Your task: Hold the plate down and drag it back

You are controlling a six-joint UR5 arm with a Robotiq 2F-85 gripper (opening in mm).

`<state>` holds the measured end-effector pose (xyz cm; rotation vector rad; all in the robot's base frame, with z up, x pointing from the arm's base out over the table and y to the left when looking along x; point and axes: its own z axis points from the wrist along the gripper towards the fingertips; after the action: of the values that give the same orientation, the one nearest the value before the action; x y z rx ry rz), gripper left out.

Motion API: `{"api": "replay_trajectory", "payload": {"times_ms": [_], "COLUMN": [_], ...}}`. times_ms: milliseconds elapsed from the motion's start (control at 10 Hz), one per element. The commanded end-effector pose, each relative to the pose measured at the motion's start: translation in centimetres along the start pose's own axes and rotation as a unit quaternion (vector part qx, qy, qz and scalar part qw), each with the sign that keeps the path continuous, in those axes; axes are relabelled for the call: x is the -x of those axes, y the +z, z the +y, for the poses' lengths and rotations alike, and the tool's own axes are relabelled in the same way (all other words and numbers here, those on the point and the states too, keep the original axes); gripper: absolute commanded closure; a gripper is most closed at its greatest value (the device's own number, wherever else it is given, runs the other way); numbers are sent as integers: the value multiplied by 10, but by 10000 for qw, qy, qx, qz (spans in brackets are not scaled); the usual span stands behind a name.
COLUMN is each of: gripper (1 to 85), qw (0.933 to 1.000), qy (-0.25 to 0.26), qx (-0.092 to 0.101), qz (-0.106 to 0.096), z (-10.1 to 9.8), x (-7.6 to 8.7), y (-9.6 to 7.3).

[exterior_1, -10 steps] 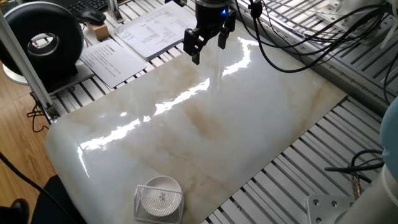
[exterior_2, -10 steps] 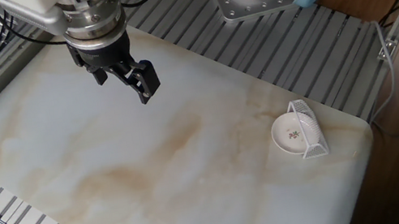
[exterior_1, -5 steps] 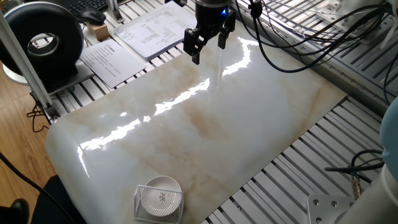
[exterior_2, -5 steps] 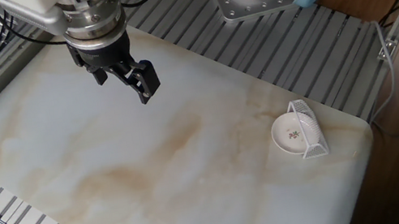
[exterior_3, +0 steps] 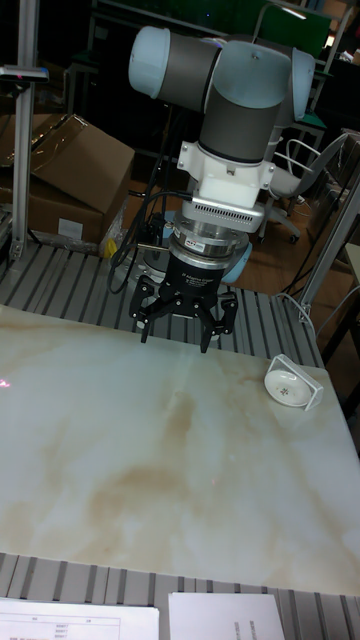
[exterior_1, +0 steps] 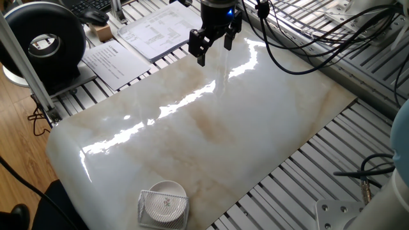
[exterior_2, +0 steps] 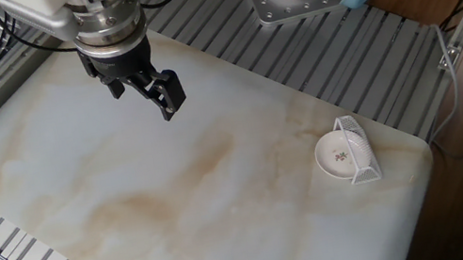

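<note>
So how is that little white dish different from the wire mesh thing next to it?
The plate is round, white, with tiny marks in its centre; the mesh basket is square, white and see-through. The plate lies flat on the table; the basket stands on edge at its rim. Both are small and sit at the same table corner.

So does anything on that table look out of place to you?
Yes: the wire-mesh basket stands tipped up on its edge, seemingly against the small white plate, right by a corner of the marble table. The pincer hangs open, far from both.
</note>
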<state>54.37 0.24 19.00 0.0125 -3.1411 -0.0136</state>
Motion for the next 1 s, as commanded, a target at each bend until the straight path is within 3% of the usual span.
{"api": "replay_trajectory", "payload": {"times_ms": [0, 300, 400, 600, 700, 900], "gripper": [847, 833, 793, 717, 717, 717], "qw": [9932, 9952, 9944, 9947, 9972, 9987], "qy": [-1014, -962, -1031, -1005, -608, -265], "qx": [122, -166, -211, 104, 428, 392], "qz": [-552, -98, -83, -165, -24, -188], "z": [11, -5, -7, 17, 46, 64], "x": [28, 7, 7, 4, -12, -16], "y": [-2, 2, 2, 7, 18, 33]}}
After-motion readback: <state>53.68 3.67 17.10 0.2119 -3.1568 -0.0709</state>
